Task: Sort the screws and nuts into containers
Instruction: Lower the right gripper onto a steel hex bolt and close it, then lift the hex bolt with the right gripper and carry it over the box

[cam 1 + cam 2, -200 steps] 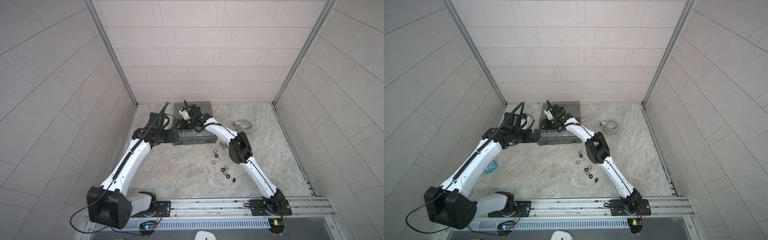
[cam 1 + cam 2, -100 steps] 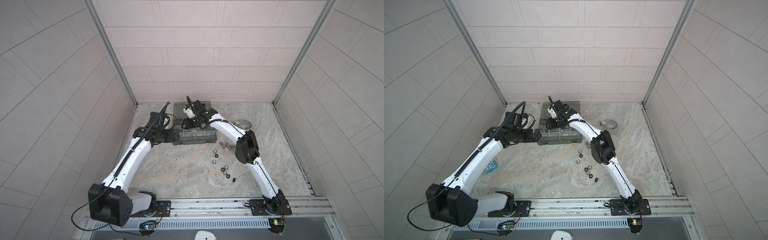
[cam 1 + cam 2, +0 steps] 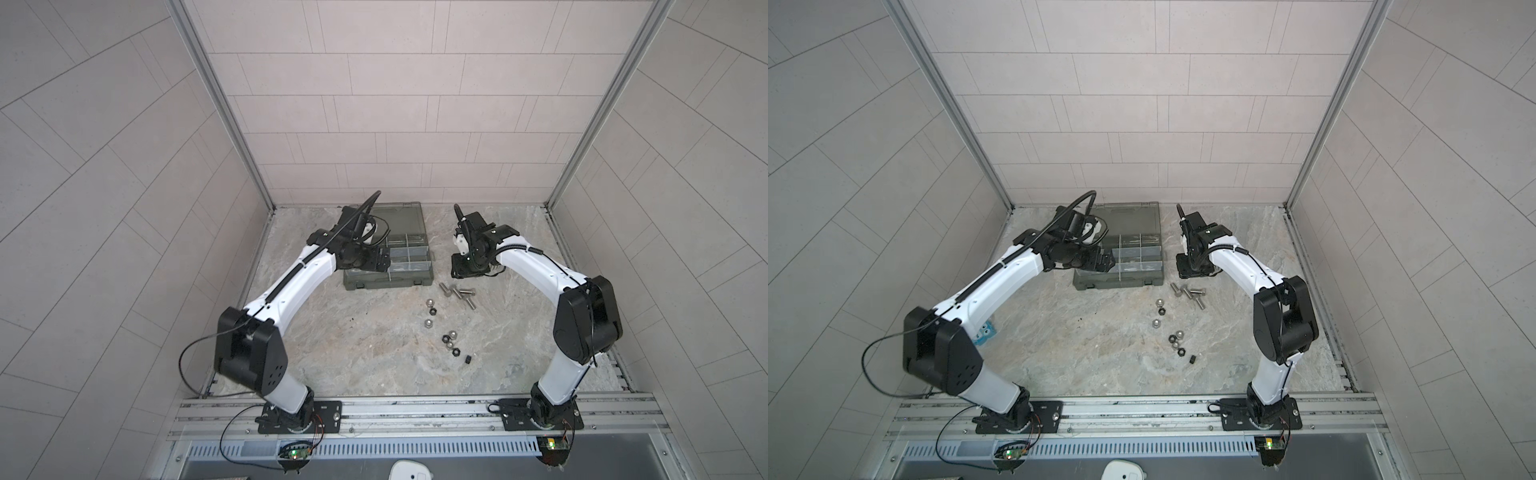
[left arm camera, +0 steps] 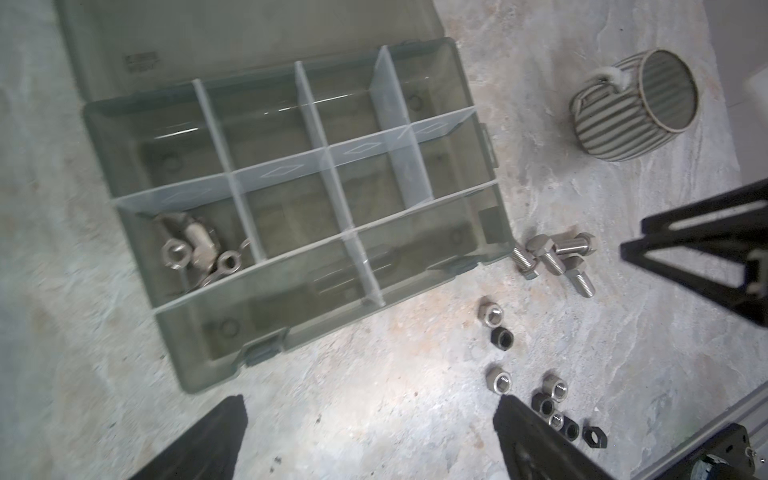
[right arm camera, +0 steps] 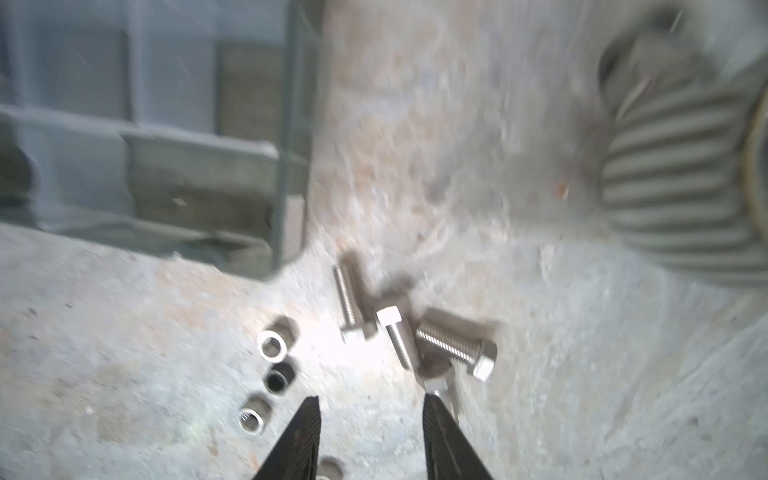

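Note:
The containers are compartments of a grey-green case (image 3: 390,283) (image 3: 1117,285) (image 4: 291,332) lying open at the back. One compartment holds several silver nuts (image 4: 189,251). Several screws (image 3: 457,292) (image 3: 1188,292) (image 4: 557,257) (image 5: 453,345) lie in a clump off the case's front right corner. Loose silver and black nuts (image 3: 451,338) (image 3: 1177,338) (image 4: 496,326) (image 5: 272,345) trail nearer the front. My left gripper (image 3: 380,261) (image 3: 1104,262) (image 4: 370,401) hangs open and empty over the case's left side. My right gripper (image 3: 467,272) (image 3: 1190,271) (image 5: 371,401) is open and empty just behind the screws.
A striped mug (image 4: 636,104) (image 5: 681,174) stands upright to the right of the case; the right arm hides it in both top views. A small blue object (image 3: 986,332) sits on the table by the left arm. Walls close in the back and sides.
My right gripper has swung from above the case out to the right and down, ending over the screws. The left arm has shifted right over the case.

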`<state>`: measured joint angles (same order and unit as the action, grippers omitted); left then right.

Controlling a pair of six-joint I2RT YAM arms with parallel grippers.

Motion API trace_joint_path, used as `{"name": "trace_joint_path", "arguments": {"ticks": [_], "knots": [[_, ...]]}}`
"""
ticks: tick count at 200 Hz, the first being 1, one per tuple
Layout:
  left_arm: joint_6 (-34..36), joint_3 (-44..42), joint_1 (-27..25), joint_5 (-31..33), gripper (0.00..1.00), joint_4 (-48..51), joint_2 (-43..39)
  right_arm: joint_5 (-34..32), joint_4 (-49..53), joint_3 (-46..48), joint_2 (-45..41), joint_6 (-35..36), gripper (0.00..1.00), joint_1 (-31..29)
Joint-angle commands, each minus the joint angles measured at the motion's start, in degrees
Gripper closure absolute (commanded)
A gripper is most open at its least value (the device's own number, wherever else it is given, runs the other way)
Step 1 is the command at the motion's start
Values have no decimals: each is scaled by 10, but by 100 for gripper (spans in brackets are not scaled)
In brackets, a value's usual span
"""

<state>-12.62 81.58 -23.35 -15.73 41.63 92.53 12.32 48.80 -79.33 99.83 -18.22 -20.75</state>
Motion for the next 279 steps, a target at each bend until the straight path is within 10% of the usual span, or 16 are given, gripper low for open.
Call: {"name": "trace_joint_path", "arguments": {"ticks": [1,180,279], "knots": [[-9,61,-18,-24,0,7,38,-5,19,37,-34,-6,59,-4],[-20,92,-18,-36,0,27,69,-7,-55,122,27,0,60,34],[-2,81,-17,-23,0,42,57,13,-74,162,32,-16,78,29]]}}
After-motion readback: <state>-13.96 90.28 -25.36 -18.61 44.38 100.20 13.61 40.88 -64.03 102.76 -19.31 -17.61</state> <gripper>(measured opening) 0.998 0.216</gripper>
